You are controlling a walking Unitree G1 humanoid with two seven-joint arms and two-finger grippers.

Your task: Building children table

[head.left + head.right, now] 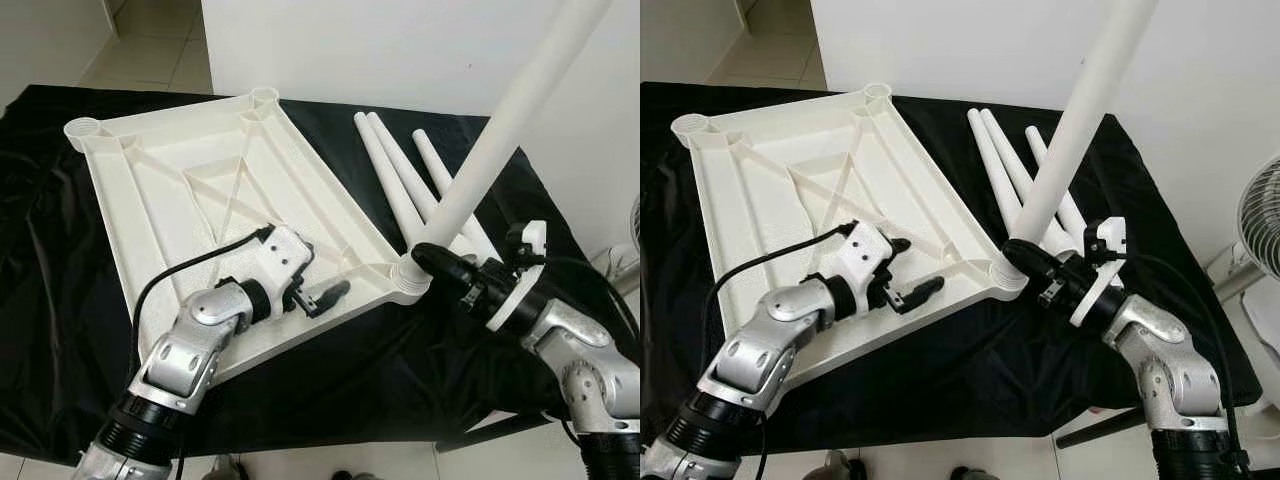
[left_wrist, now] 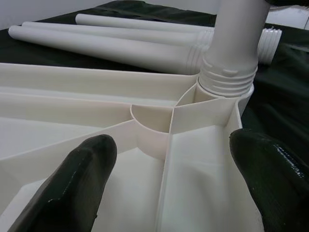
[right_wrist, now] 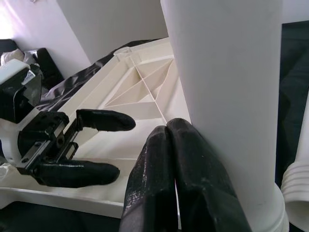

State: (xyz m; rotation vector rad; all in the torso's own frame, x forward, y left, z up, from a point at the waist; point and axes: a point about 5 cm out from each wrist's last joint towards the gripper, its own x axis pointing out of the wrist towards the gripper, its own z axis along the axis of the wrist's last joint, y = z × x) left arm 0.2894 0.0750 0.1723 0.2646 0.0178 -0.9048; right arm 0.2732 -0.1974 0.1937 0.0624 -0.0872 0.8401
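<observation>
Black cloth (image 1: 60,300) drapes surface; white wall (image 1: 400,50) behind.

Indoor room, domestic in look rather than workshop or lab. Plain white wall (image 1: 400,50) runs behind the work surface from 11 to 2 o'clock. Pale tiled floor (image 1: 150,40) at 10 to 11 o'clock, with grout lines showing and what looks like a doorway or passage opening there. Work surface is a table draped in loose, wrinkled black cloth (image 1: 40,250), not a bench. A white pedestal fan (image 1: 1262,225) with a wire grille stands on the floor at 3 o'clock. The white plastic child's tabletop (image 1: 150,200), lying underside up, and loose legs (image 1: 395,175) on the cloth are household furniture.
</observation>
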